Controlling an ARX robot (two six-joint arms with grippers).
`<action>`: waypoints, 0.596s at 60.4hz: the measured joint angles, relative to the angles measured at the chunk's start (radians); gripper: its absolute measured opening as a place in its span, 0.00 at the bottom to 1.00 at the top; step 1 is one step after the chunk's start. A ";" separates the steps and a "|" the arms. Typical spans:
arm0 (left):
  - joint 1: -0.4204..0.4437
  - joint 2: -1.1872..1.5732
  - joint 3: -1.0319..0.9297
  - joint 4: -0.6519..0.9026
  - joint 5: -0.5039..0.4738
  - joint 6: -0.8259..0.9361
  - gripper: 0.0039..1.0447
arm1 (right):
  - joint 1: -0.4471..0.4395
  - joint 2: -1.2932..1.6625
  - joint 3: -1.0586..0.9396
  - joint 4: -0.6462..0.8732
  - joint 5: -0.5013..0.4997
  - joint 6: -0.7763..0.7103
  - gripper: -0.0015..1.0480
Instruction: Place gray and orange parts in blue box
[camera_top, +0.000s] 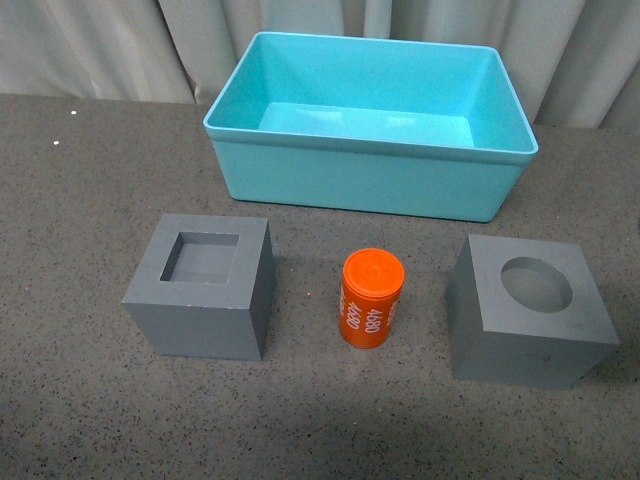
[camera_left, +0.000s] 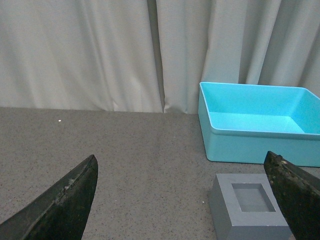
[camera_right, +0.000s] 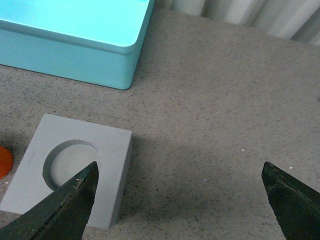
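A gray cube with a square recess (camera_top: 203, 286) stands at the front left. An orange cylinder with white digits (camera_top: 371, 298) stands upright in the middle. A gray cube with a round recess (camera_top: 528, 310) stands at the front right. The empty turquoise blue box (camera_top: 370, 176) stands behind them. Neither arm shows in the front view. My left gripper (camera_left: 182, 200) is open and empty, with the square-recess cube (camera_left: 250, 207) beside one finger and the box (camera_left: 260, 142) beyond. My right gripper (camera_right: 180, 200) is open and empty above the table, with the round-recess cube (camera_right: 70, 172) by one finger.
The table is a dark gray speckled surface (camera_top: 90, 200). Pale curtains (camera_top: 110, 45) hang close behind the box. A sliver of the orange cylinder (camera_right: 4, 160) shows at the edge of the right wrist view.
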 joint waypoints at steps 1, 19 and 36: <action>0.000 0.000 0.000 0.000 0.000 0.000 0.94 | 0.002 0.026 0.015 -0.007 -0.009 0.013 0.91; 0.000 0.000 0.000 0.000 0.000 0.000 0.94 | 0.013 0.303 0.177 -0.133 -0.074 0.166 0.91; 0.000 0.000 0.000 0.000 0.000 0.000 0.94 | 0.025 0.438 0.266 -0.203 -0.075 0.209 0.91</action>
